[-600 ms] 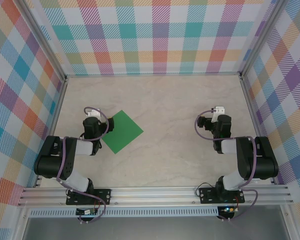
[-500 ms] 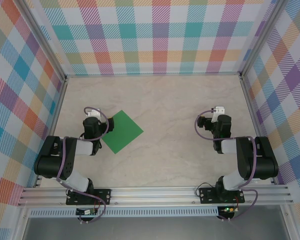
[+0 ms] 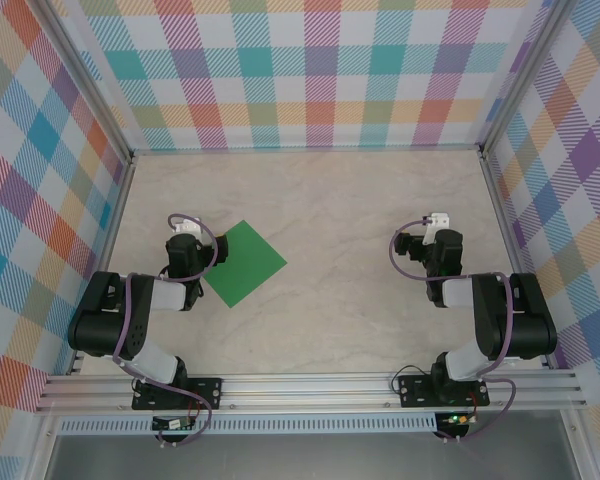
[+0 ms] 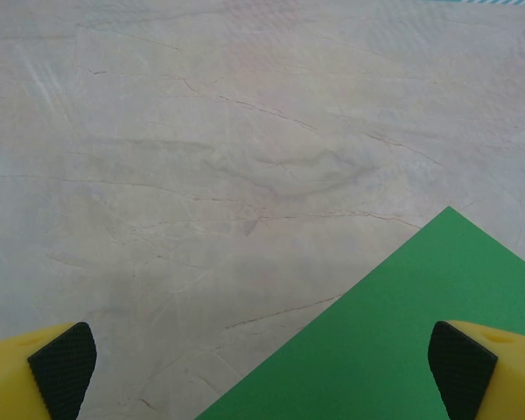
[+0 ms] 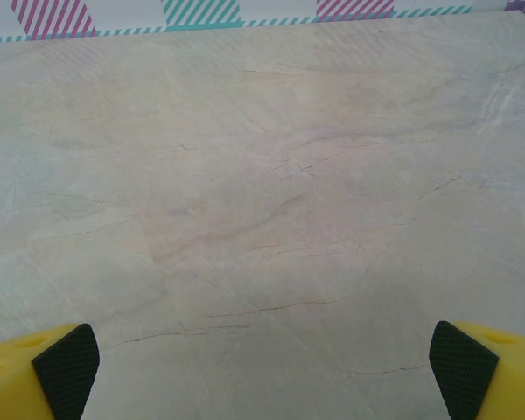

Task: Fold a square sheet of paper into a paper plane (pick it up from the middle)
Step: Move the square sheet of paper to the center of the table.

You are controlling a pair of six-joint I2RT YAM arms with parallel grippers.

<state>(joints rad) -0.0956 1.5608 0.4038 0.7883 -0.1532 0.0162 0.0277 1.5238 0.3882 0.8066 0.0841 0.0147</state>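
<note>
On the table (image 3: 360,200), square sheet of paper (image 3: 243,263): flat, uncreased, left of centre.
Left gripper (image 4: 262,359): jaws wide apart, empty, over the sheet's edge.
Right gripper (image 5: 262,359): jaws wide apart, empty, well apart from the sheet.
Progress: nothing folded; pickup and every fold remain.

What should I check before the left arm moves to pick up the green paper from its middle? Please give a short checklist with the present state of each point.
1. The square sheet of paper lies flat and unfolded on the table: ok.
2. The left gripper is open and holds nothing: ok.
3. The right gripper is open and holds nothing: ok.
4. The left gripper is above the middle of the sheet: not ok, it is at the sheet's left corner.
5. The middle of the sheet is free of other things: ok.
6. The corner hidden under the left wrist lies flat: cannot tell.
</note>
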